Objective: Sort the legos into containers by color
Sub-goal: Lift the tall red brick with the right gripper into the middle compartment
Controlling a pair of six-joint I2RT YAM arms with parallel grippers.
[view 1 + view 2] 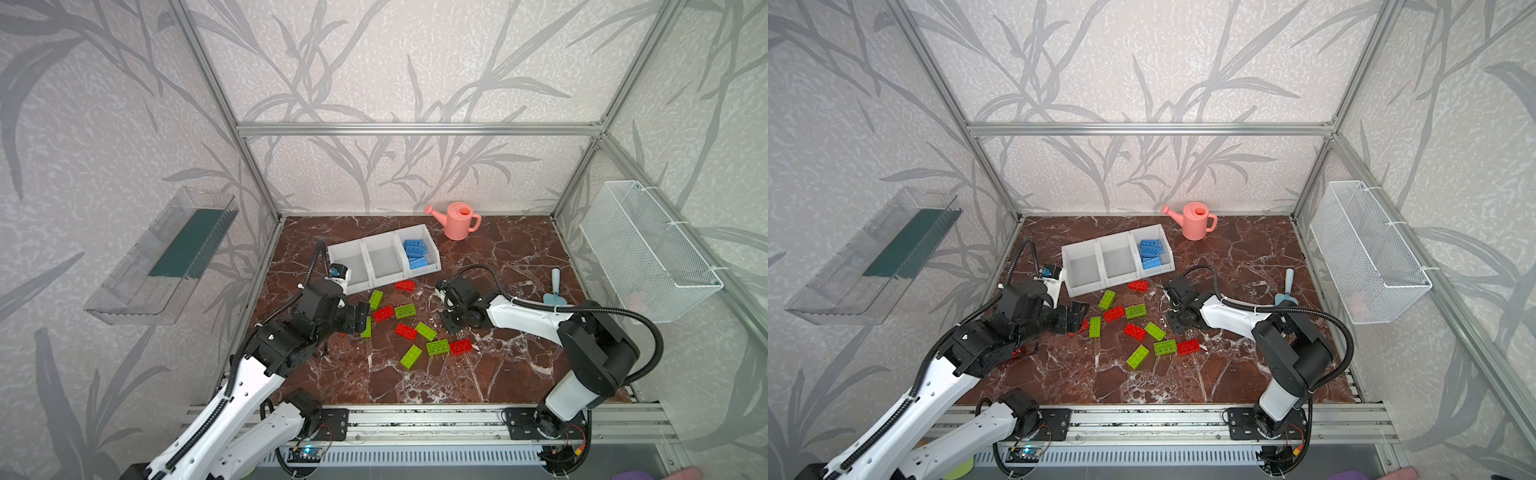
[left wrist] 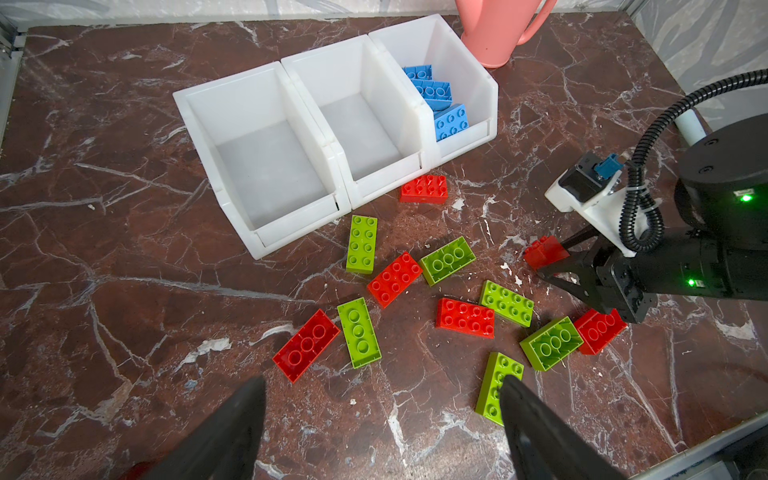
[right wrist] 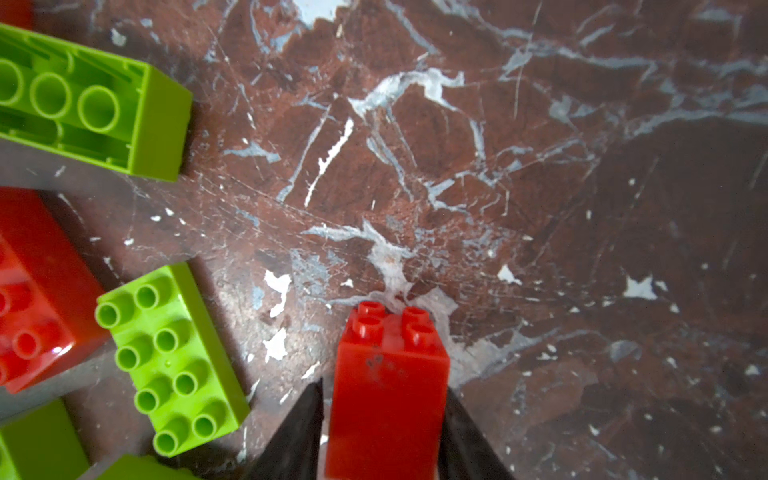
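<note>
On the bench [image 1: 415, 382] the containers [image 1: 384, 259] stand in a row left of centre toward the back, the rightmost holding several legos [image 1: 415, 251], with the watering can [image 1: 457, 221] behind and to their right. The loose legos [image 1: 406, 331] lie scattered just before the containers, between the left gripper [image 1: 363, 318] and the right gripper [image 3: 384, 385], whose jaws flank a lone lego [image 3: 390, 357]. The trowel [image 1: 555, 291] lies near the bench's right edge; the wall tray [image 1: 166, 257] hangs on the left wall and the mesh basket [image 1: 648, 253] on the right.
</note>
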